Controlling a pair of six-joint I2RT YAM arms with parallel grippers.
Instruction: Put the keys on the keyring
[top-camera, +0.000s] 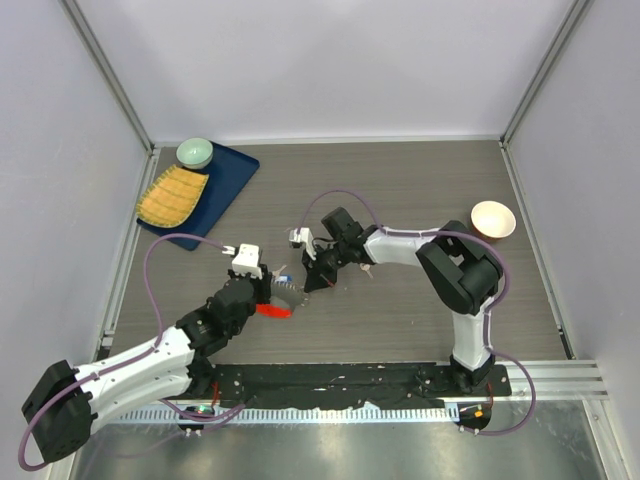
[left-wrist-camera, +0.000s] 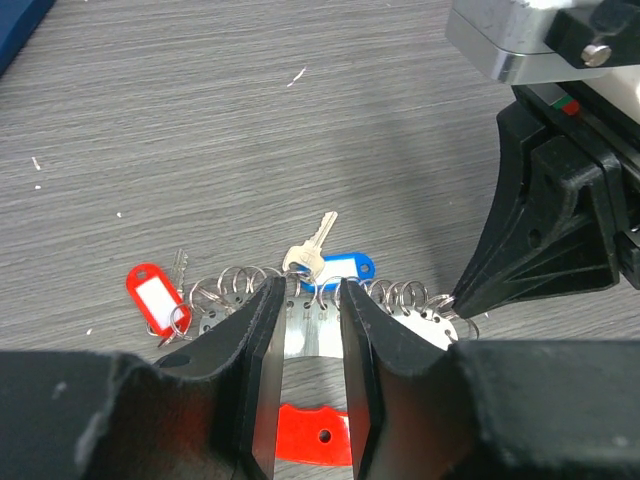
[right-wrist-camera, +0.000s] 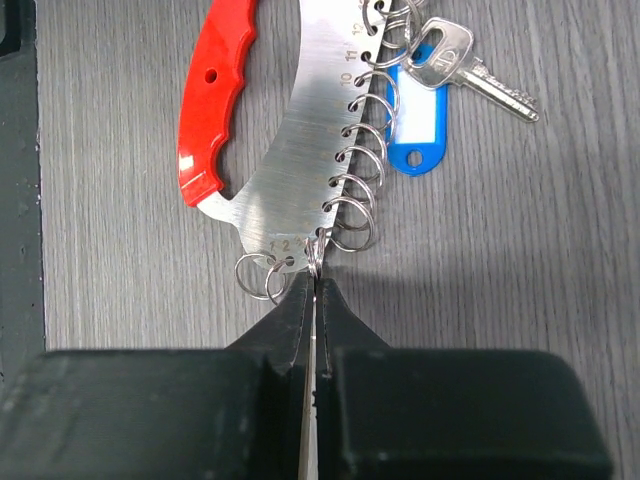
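Note:
The keyring (right-wrist-camera: 300, 150) is a curved steel plate with a red handle (right-wrist-camera: 205, 100) and a row of split rings. It lies flat on the table, also in the top view (top-camera: 283, 297). A plain silver key (right-wrist-camera: 470, 70) and a blue tag (right-wrist-camera: 418, 130) hang on one ring. A red-tagged key (left-wrist-camera: 152, 297) lies at the plate's other end. My left gripper (left-wrist-camera: 307, 290) is partly open, its fingertips (left-wrist-camera: 262, 310) clear of the plate, which shows through the gap. My right gripper (right-wrist-camera: 314, 275) is shut on a split ring at the plate's tip.
A blue tray (top-camera: 228, 180) at the back left holds a yellow mat (top-camera: 172, 196) and a green bowl (top-camera: 194, 152). A cream bowl (top-camera: 493, 219) stands at the right. My right gripper's black finger (left-wrist-camera: 480, 285) sits close beside my left fingers.

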